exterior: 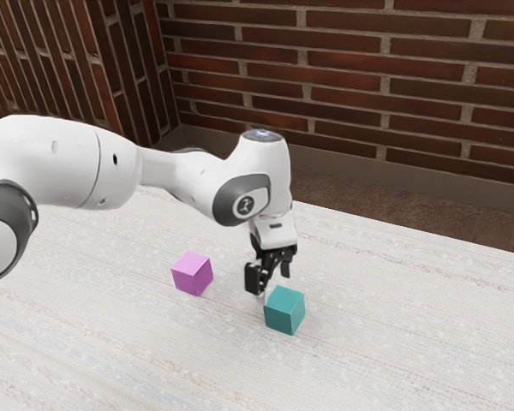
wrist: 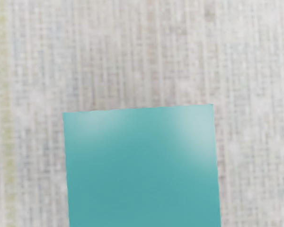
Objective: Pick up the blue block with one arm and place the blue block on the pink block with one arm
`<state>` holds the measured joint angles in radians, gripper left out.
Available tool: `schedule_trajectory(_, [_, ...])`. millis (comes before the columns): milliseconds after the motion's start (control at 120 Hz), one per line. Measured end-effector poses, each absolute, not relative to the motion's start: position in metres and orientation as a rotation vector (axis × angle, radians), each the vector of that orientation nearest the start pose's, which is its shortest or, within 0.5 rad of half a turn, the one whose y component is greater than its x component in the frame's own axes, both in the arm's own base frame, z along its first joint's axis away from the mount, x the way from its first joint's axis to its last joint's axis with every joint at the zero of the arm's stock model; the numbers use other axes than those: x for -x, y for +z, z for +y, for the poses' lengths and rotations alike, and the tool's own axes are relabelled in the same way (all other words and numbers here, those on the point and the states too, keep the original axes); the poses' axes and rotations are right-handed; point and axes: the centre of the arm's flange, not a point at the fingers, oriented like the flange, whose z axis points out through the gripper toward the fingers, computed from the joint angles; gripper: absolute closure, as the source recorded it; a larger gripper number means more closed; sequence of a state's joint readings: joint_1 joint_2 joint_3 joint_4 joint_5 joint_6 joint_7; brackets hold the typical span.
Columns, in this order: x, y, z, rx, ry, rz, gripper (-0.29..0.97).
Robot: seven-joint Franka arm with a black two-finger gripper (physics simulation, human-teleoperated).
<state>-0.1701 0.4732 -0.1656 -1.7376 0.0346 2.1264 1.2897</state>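
Just then our fingers (exterior: 254, 279) hung released, holding nothing, above the tabletop (exterior: 411, 342). We judged the blue block (exterior: 284, 310) lay just below them, slightly toward the exterior view's right, untouched and well apart from the pink block (exterior: 192, 273).

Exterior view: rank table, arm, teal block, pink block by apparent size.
1. table
2. arm
3. teal block and pink block: about alike; teal sits nearer the camera, so unranked.
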Motion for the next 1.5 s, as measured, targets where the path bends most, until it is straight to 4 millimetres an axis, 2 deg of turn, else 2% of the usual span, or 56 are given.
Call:
schedule_trajectory(433, [-0.625,0.255,-0.210,2.251,0.066,2.335,0.00])
schedule_trajectory(483, [-0.624,0.254,-0.214,2.239,0.061,2.340,0.05])
schedule_trajectory(583, [-0.623,0.254,-0.221,2.220,0.049,2.348,0.26])
schedule_trajectory(675, [-0.624,0.265,-0.221,2.210,0.018,2.337,0.34])
schedule_trajectory(750, [-0.620,0.289,-0.219,2.193,-0.018,2.321,0.36])
schedule_trajectory(817, [-0.608,0.307,-0.213,2.186,-0.029,2.307,0.36])
schedule_trajectory(933, [-0.594,0.339,-0.190,2.195,-0.057,2.258,0.36])
schedule_trajectory(1033, [-0.594,0.362,-0.157,2.236,-0.075,2.189,0.37])
schedule_trajectory(1217, [-0.596,0.382,-0.117,2.289,-0.067,2.122,0.33])
schedule_trajectory(1283, [-0.596,0.389,-0.097,2.316,-0.061,2.090,0.32])
schedule_trajectory(1500, [-0.599,0.391,-0.031,2.394,-0.029,2.010,0.32])
